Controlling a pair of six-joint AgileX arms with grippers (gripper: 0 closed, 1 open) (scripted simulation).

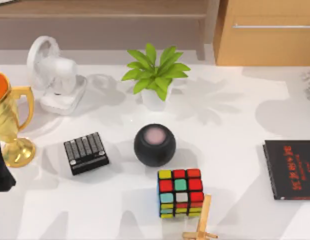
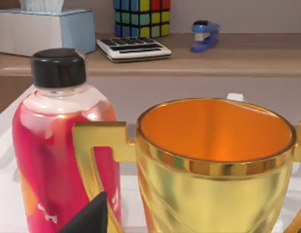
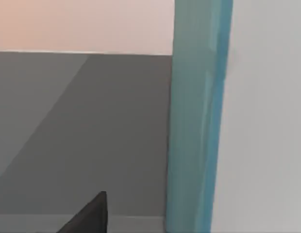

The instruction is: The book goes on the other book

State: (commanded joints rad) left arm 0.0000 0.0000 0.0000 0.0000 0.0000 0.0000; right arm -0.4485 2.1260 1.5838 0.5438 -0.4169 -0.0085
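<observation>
You found the other book (image 1: pixel 290 169) lying flat at the right edge of the worktop (image 1: pixel 235 145), black cover up with its red lettering showing, well apart from the Rubik's cube (image 1: pixel 180 192). Nothing rested on it.

The book (image 3: pixel 196 121) appeared in the right wrist view as a teal-blue upright band close to the camera, with a pale surface to one side of it and a grey wall behind. A dark fingertip (image 3: pixel 90 216) of the right hand stood near that band, apart from it. You could not tell from this view whether the right hand was spread or pressed together, nor whether it touched the book.

The left arm (image 1: pixel 1 167) sat at the left edge of the worktop, beside the gold trophy cup (image 1: pixel 12 125). In the left wrist view, one dark fingertip (image 2: pixel 90 218) of the left hand showed in front of the cup (image 2: pixel 213 165) and a red bottle (image 2: pixel 58 145) with a black cap. The spread of the left hand could not be told.

A black round speaker (image 1: pixel 154 145), a small keypad (image 1: pixel 86 152), a white fan (image 1: pixel 52 75) and a potted plant (image 1: pixel 155 75) stood across the middle and rear of the worktop.
</observation>
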